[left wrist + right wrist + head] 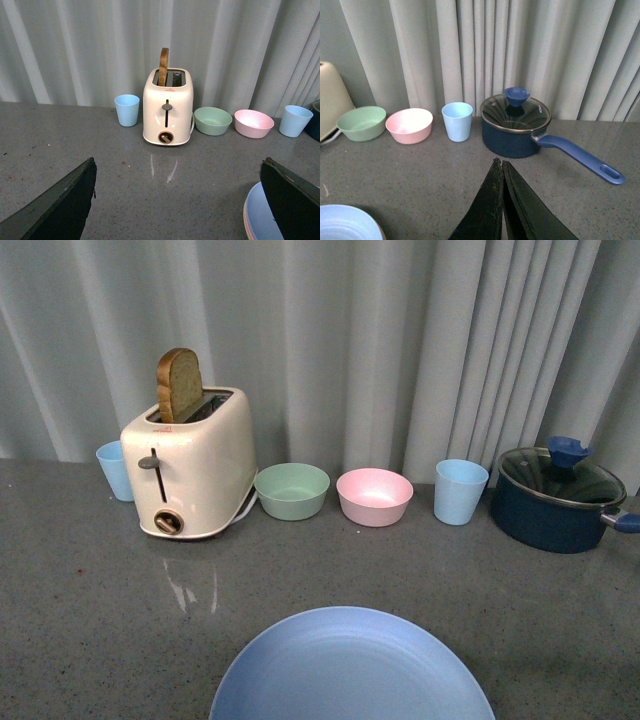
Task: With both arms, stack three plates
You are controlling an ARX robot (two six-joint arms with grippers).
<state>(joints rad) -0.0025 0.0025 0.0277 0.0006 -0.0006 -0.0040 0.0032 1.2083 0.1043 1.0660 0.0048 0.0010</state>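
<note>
A light blue plate (350, 670) lies on the grey counter at the near edge of the front view. In the left wrist view the same plate (259, 215) shows a thin pink rim (245, 221) of another plate directly under it. My left gripper (177, 162) is open over bare counter, its right finger (292, 200) overlapping the plate's edge in the picture. My right gripper (499, 164) is shut with nothing in it, and the blue plate (345, 222) lies off to its side. Neither arm shows in the front view.
Along the curtain stand a blue cup (115, 470), a cream toaster (190, 465) with a bread slice (178, 383), a green bowl (291, 490), a pink bowl (374, 496), another blue cup (460, 491) and a lidded dark blue pot (555, 498) with a long handle (582, 160).
</note>
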